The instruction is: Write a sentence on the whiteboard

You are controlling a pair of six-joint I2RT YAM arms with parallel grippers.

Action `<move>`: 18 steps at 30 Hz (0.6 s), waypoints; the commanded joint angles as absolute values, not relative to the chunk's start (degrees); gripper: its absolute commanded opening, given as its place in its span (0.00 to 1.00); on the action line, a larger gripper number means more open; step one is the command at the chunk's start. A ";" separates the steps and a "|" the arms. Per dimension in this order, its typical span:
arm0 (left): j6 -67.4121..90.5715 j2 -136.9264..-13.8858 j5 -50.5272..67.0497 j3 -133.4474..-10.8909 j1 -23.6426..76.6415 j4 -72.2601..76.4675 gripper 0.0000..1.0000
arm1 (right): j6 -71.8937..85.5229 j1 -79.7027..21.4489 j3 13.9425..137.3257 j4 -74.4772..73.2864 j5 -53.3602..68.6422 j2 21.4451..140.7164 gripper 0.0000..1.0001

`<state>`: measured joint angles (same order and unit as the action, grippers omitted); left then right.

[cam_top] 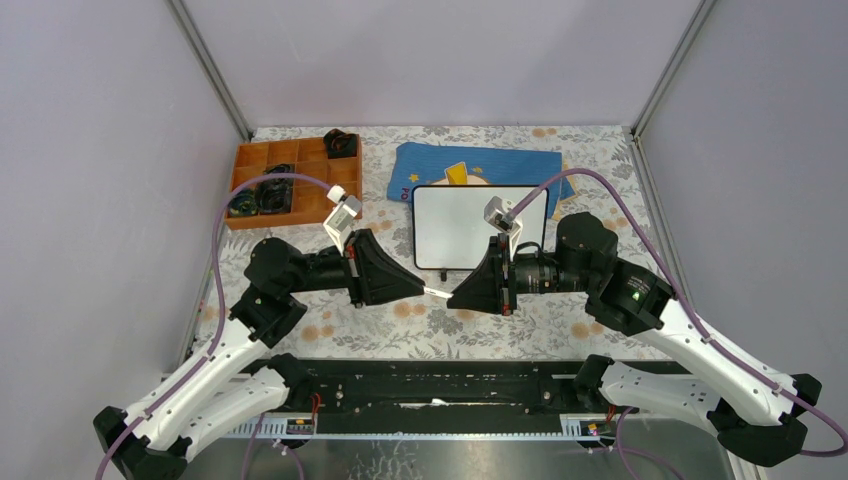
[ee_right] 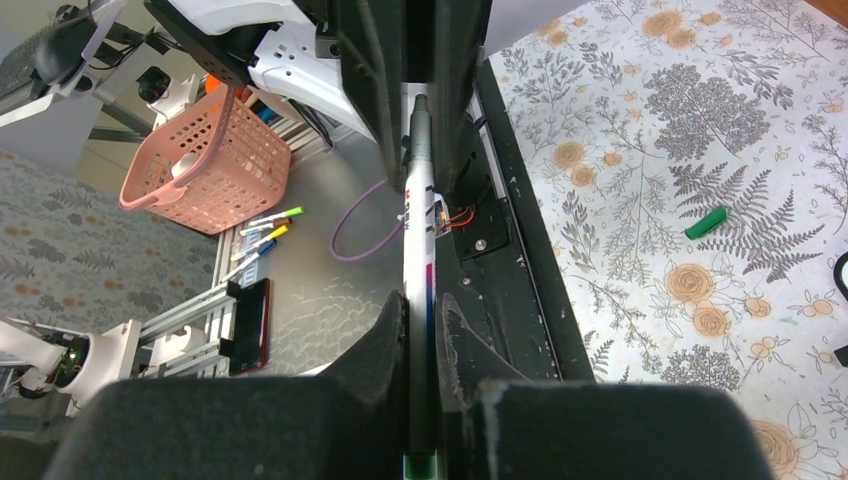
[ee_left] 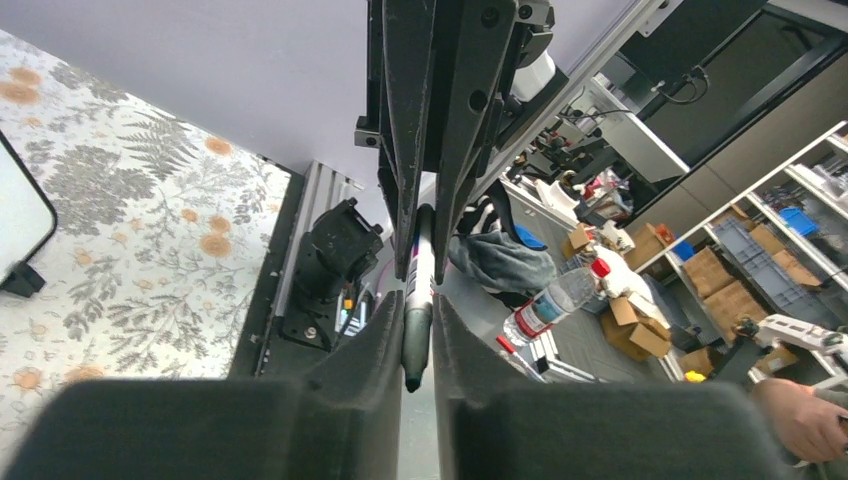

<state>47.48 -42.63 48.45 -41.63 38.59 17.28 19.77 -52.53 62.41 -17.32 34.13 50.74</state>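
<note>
While the two arms meet nose to nose over the near half of the table, look first at your left gripper [ee_left: 415, 340]. Its fingers flank the dark tapered end of the marker [ee_right: 418, 230] and seem to press on both sides. The marker hangs level between the arms, clear of the table. Your right gripper [ee_right: 422, 345] is clamped on the other end of the barrel, with the green butt showing just behind its fingers.

Just beyond the fingertips and slightly right lies the whiteboard [cam_top: 478, 225]. It is propped up on the flowered cover, its far edge over the blue cloth [cam_top: 470, 165]. Its face looks blank from above, so none of the sentence is written yet.

Judge the marker as light and stiff, with a smooth barrel that may twist or slide in the pads. Grip it mid-barrel, square to the fingers and short of the nib.

The board looks light and glossy and is likely to skid under pen pressure. If you steady it, press on its black rim and keep off the writing face.
</note>
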 commanded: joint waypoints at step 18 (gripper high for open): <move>48.36 -40.97 46.63 -41.06 38.73 19.78 0.13 | 19.47 -52.47 63.46 -16.06 34.34 50.63 0.00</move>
